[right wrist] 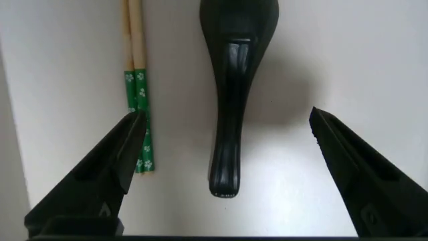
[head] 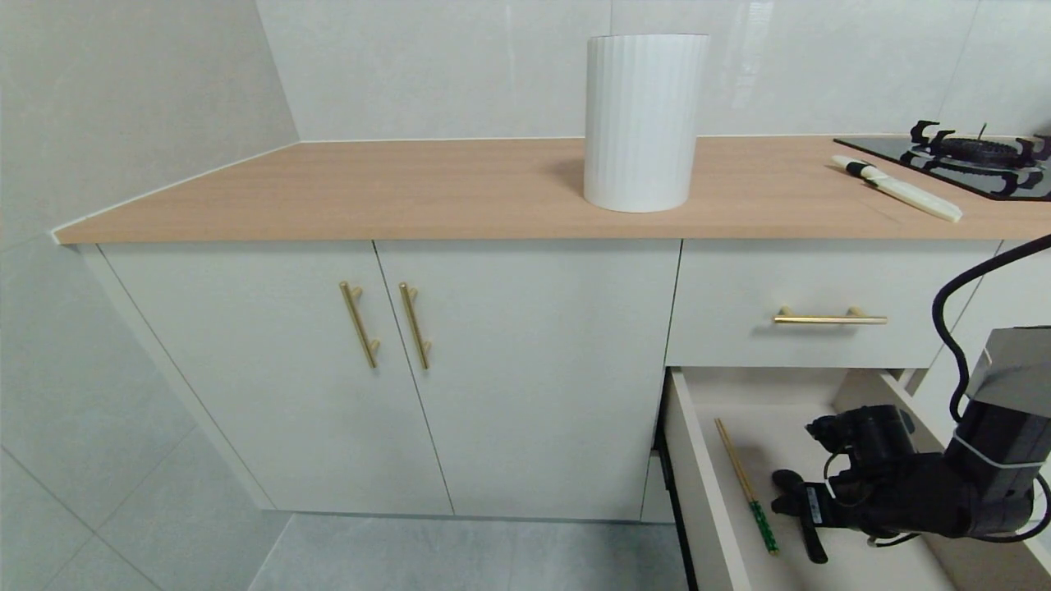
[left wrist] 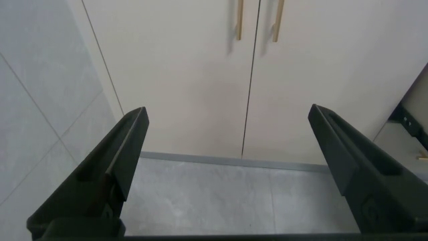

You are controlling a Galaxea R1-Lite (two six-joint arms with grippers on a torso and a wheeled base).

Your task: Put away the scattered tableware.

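The lower drawer (head: 696,476) stands pulled out. On its pale floor (right wrist: 348,60) lie a pair of wooden chopsticks (head: 745,484) (right wrist: 137,73) with green patterned ends and a black spoon (head: 790,483) (right wrist: 234,73). My right gripper (head: 809,502) (right wrist: 224,120) hangs open just above the spoon, one finger on each side and apart from it. A long white utensil with a black band (head: 895,187) rests on the wooden counter near the stove. My left gripper (left wrist: 227,117) is open and empty, low in front of the cabinet doors.
A tall white ribbed container (head: 642,123) stands on the counter (head: 369,189). A black gas stove (head: 977,160) is at the far right. A shut drawer with a gold handle (head: 829,317) sits above the open one. Double doors with gold handles (head: 386,324) (left wrist: 257,20) are left of it.
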